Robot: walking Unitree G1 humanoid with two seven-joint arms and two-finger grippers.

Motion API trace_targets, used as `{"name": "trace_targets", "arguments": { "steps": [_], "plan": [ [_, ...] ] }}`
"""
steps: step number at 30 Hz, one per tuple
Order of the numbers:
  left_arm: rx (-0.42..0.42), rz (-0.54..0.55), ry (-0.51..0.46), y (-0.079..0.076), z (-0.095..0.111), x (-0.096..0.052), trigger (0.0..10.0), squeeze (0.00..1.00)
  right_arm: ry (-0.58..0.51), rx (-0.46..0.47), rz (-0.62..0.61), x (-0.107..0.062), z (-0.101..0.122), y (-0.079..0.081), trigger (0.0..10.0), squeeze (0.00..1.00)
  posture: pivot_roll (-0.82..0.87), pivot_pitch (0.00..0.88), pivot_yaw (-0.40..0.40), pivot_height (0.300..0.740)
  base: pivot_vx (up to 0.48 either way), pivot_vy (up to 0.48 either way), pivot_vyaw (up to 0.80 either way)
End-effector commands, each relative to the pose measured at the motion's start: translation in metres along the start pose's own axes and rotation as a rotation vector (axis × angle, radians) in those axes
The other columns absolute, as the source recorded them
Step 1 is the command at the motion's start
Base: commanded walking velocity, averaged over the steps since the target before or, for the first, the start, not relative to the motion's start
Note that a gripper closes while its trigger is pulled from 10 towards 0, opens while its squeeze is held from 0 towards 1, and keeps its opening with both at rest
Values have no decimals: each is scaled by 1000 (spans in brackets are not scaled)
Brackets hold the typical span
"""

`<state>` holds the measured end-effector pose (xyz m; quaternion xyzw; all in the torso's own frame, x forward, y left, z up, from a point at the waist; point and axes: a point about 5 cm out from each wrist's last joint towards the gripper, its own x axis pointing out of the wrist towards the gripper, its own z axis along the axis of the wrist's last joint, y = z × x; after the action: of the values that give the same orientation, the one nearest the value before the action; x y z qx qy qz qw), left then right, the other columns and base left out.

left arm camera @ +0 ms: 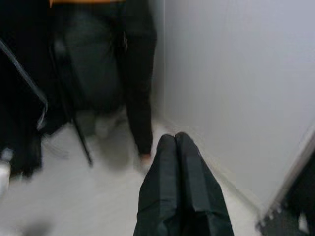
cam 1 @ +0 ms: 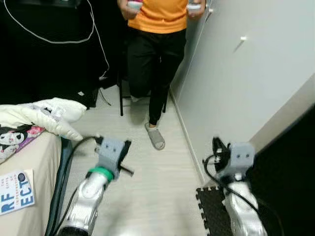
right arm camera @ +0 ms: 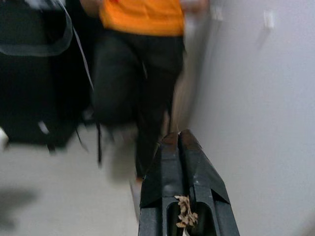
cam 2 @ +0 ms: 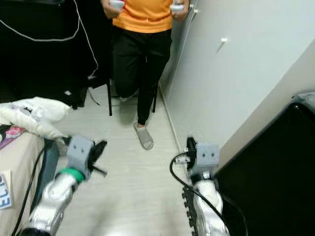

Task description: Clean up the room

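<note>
My left gripper (cam 1: 127, 145) is held out high over the pale floor, beside the bed's corner; in the left wrist view its black fingers (left arm camera: 174, 147) are pressed together with nothing between them. Close to the right wall, my right gripper (cam 1: 216, 146) is also shut and empty in the right wrist view (right arm camera: 179, 137); a small brown scrap (right arm camera: 185, 212) sticks at the base of its fingers. On the bed (cam 1: 34, 157) at the left lie a white plush (cam 1: 51, 115), a cartoon-print item (cam 1: 15, 137) and a blue-lettered book (cam 1: 15, 197).
A person in an orange shirt (cam 1: 157, 19) and black trousers stands ahead in the narrow passage, holding white controllers, one slippered foot (cam 1: 156, 137) forward. Thin chair legs (cam 1: 121, 101) and a white cable (cam 1: 96, 34) are behind. A black foam mat (cam 1: 214, 211) lies at the right wall (cam 1: 246, 73).
</note>
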<state>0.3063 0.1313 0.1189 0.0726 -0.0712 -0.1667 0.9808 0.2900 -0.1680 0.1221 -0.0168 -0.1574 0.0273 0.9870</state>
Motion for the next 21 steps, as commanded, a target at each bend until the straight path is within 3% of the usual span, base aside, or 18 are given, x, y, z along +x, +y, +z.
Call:
{"name": "trace_targets", "arguments": {
  "steps": [1, 4, 6, 21],
  "plan": [
    [14, -21, 71, -3, -16, -7, 10000, 0, 104, -22, -23, -12, -20, -7, 10000, 0, -55, 65, -49, 740, 0, 0, 0],
    [42, -19, 134, -2, -30, -15, 10000, 0, 213, -53, -53, -25, -41, -17, 10000, 0, -55, 65, -49, 740, 0, 0, 0],
    [41, -17, 146, -3, -33, -17, 10000, 0, 230, -65, -72, -28, -45, -20, 10000, 0, -59, 55, -49, 740, 0, 0, 0],
    [26, -36, 199, -15, -36, -14, 10000, 0, 251, -11, -35, -19, -40, -11, 10000, 0, -62, 44, -56, 740, 0, 0, 0]
  ]
}}
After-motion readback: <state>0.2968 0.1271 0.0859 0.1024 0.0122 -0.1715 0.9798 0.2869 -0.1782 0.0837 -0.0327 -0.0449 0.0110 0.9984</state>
